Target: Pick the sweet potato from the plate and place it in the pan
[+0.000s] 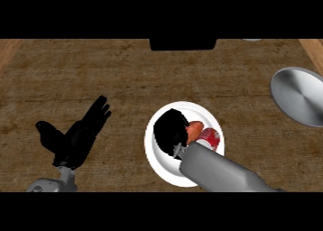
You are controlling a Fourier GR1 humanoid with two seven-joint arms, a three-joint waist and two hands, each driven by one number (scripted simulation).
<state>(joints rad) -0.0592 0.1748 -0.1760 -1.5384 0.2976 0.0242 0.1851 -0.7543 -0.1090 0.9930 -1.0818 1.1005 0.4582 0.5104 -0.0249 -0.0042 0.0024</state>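
**Right hand over the plate, sweet potato beside it, pan waiting off to the right**

Head view, looking steeply down on a brown wooden counter (124, 76). A white plate (163, 169) lies just below the middle of the view, at about 6 o'clock. The robot's right hand (168, 133) comes in from 5 o'clock on a grey forearm and covers the plate's left half as a dark mass. It sits directly over the plate because the pick has to begin there.

The sweet potato (195, 128) is on the plate, showing as an orange-red shape touching the hand's right edge, toward 3 o'clock from the hand. I cannot tell whether the hand has closed on it or only rests against it, since the hand hides its near side. The part that shows seems to run from about 1 o'clock down to 7 o'clock, the redder thing by the forearm being a separate soda can. Much of it is covered, so that reading is tentative.

The silver pan (304, 97) lies at 2 o'clock, well apart from the plate. I judge the carry would go up and to the right.

The left hand (74, 140) rests wide open at 8 o'clock, fingers up, holding nothing and clear of the work.
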